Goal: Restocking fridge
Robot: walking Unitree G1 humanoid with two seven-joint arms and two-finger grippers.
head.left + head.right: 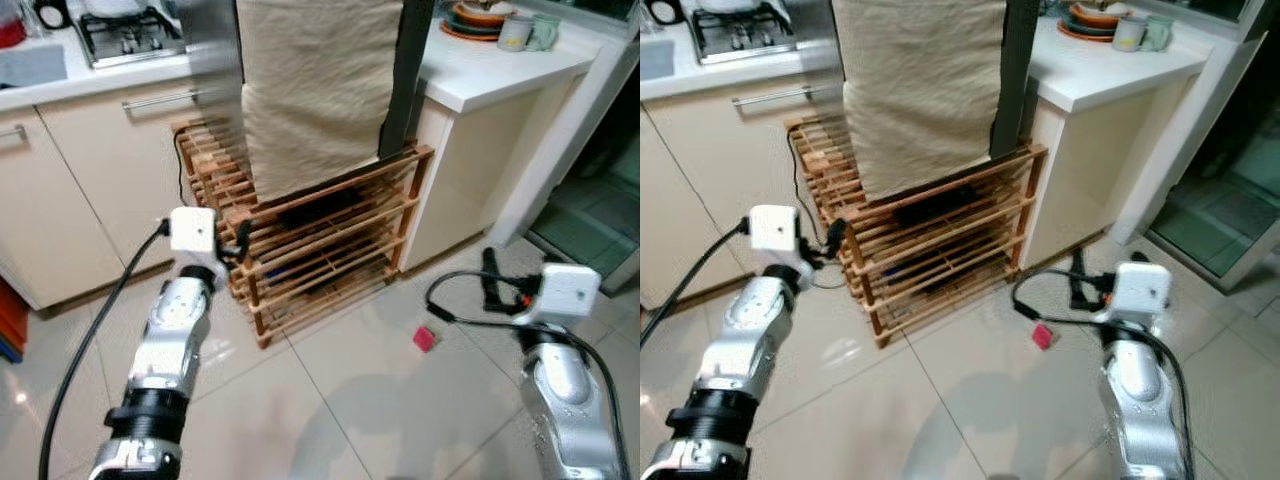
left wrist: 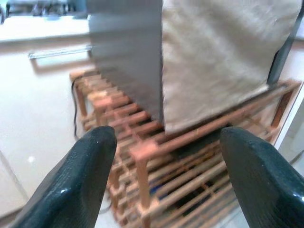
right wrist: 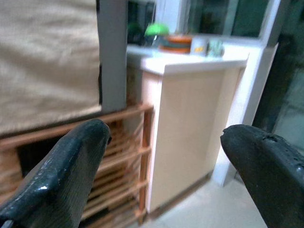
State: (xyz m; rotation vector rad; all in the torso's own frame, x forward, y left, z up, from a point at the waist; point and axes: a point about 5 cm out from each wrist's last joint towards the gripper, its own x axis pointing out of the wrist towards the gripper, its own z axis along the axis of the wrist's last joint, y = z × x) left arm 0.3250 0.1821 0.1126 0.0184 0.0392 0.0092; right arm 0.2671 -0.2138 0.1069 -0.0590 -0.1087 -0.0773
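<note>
- The left gripper (image 2: 164,178) is held out well above the tiled floor (image 1: 340,400), fingers spread wide and holding nothing; the right gripper (image 3: 166,175) is likewise raised, fingers wide apart and empty
- A small pink thing (image 1: 424,338) lies on the tiles between the two arms, nearer the right one; what it is I cannot tell
- Just ahead of the left gripper stands a wooden slatted rack (image 1: 330,250) with a dark object on its upper shelf; a black cable runs down beside it
- On the rack stands the grey fridge (image 2: 128,61), its front draped in a beige cloth (image 1: 315,90)
- Ahead of the right gripper is a white counter (image 1: 490,70) carrying stacked plates (image 1: 478,18) and mugs (image 1: 528,32); beyond the left gripper, a gas hob (image 1: 128,34) sits on the worktop
</note>
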